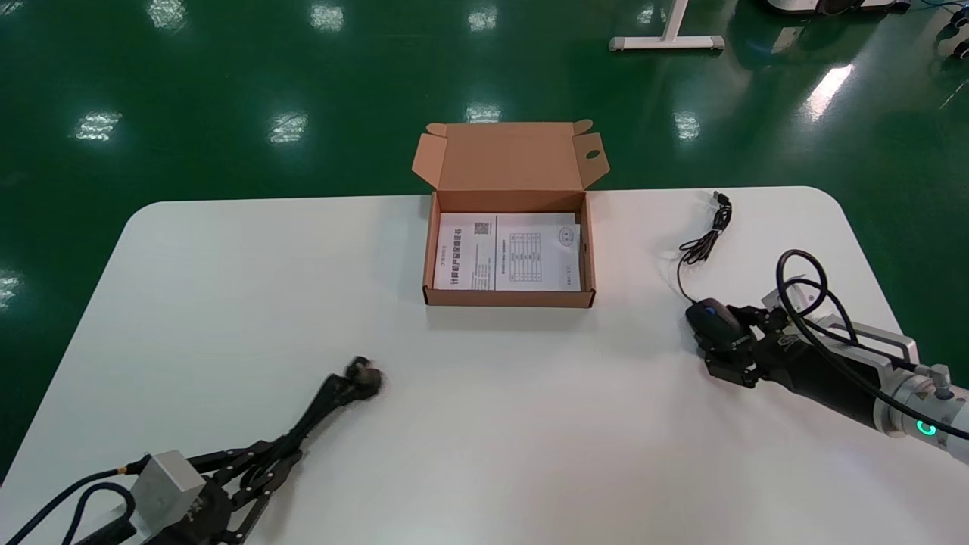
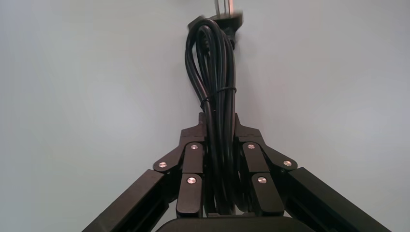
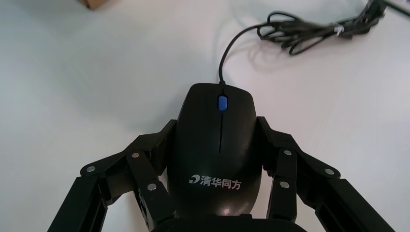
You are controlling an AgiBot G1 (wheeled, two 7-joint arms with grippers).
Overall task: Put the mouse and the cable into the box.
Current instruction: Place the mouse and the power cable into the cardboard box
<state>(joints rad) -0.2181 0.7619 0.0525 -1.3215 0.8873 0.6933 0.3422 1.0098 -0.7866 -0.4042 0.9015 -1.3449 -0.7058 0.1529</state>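
- The right gripper (image 1: 727, 341) (image 3: 217, 126) is over the right part of the white table (image 1: 530, 439), and its jaws pinch a black mouse (image 1: 715, 322) (image 3: 218, 150) by its two sides.
- The mouse's blue scroll wheel (image 3: 222, 103) faces up, and white lettering runs across its rear half.
- The mouse is held a little above the table surface.
- The thin mouse cord (image 1: 708, 238) (image 3: 309, 34) runs from the mouse's nose toward the far edge of the table. There it lies on the table in a loose tied bundle, with its connector (image 1: 721, 198) at the end.
- The left gripper (image 1: 291, 443) (image 2: 220, 121) is over the near left part of the table, with its jaws pressed onto a folded black power cable (image 1: 341, 386) (image 2: 215, 72).
- The power cable bundle has a tie around it and sticks out past the fingertips. Its plug (image 1: 367, 372) (image 2: 225, 19) is at the far end, pointing toward the middle of the table.
- The open cardboard box (image 1: 509, 299) stands at the middle of the table's far side, well apart from both grippers. Its lid (image 1: 511, 159) is tipped back.
- A printed leaflet (image 1: 507, 261) lies flat on the box's floor.
- Neither the mouse nor the power cable is in the box.
- Beyond the table is a glossy green floor (image 1: 227, 91).
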